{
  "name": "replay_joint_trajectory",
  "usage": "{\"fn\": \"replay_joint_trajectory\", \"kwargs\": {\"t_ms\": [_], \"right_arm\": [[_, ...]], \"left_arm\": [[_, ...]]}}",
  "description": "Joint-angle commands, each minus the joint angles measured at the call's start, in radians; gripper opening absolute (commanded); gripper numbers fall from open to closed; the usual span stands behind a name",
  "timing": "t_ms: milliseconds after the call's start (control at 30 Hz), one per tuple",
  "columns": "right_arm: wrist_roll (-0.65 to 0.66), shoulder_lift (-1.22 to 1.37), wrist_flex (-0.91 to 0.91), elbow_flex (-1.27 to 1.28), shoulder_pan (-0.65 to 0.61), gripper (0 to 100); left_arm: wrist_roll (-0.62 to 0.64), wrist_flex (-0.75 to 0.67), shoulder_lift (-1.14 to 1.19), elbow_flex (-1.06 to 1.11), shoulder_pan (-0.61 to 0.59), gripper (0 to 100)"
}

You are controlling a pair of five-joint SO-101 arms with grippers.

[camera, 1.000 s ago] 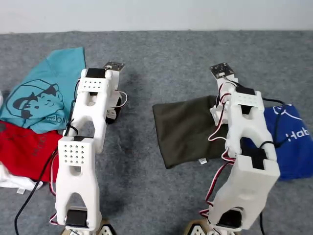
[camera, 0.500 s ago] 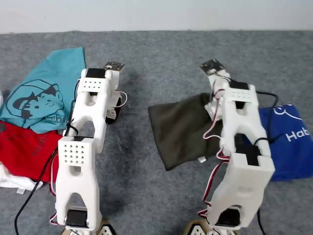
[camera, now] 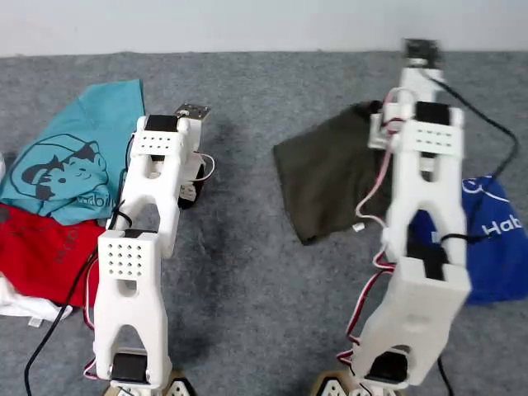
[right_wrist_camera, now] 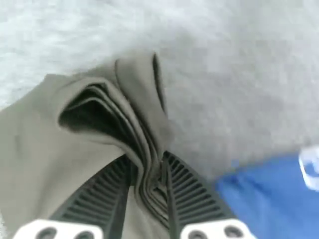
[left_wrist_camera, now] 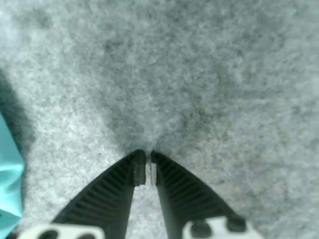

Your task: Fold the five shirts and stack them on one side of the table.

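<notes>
My right arm has stretched out toward the far edge of the desk [camera: 264,91] since a second ago, hauling the olive shirt [camera: 330,177] along with it. The right hand [right_wrist_camera: 147,169] is clamped on a bunched fold of that olive cloth, layers pinched between its fingers. The blue shirt [camera: 495,247] lies by the right edge, just beside the olive one. The left arm hasn't budged. The left hand [left_wrist_camera: 145,167] rests on grey desk, fingers together, gripping nothing. The teal shirt [camera: 74,157], red shirt [camera: 41,247] and white shirt [camera: 16,301] overlap at the left edge.

Olive shirt [camera: 330,177], blue shirt [camera: 497,252]
</notes>
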Motion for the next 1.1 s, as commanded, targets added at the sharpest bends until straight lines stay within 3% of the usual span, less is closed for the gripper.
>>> {"fn": "replay_joint_trajectory", "kwargs": {"t_ms": [0, 267, 700, 1067], "right_arm": [[-0.126, -0.079, 0.114, -0.057, 0.094, 1.0], [-0.213, -0.148, 0.251, -0.058, 0.314, 1.0], [-0.213, -0.130, 0.389, 0.014, 0.714, 1.0], [-0.212, -0.114, 0.302, 0.298, 0.779, 1.5]], "left_arm": [[-0.006, 0.020, 0.034, 0.018, 0.015, 4], [-0.006, 0.020, 0.034, 0.018, 0.015, 4], [-0.006, 0.020, 0.034, 0.018, 0.015, 4], [-0.006, 0.021, 0.034, 0.018, 0.015, 4]]}}
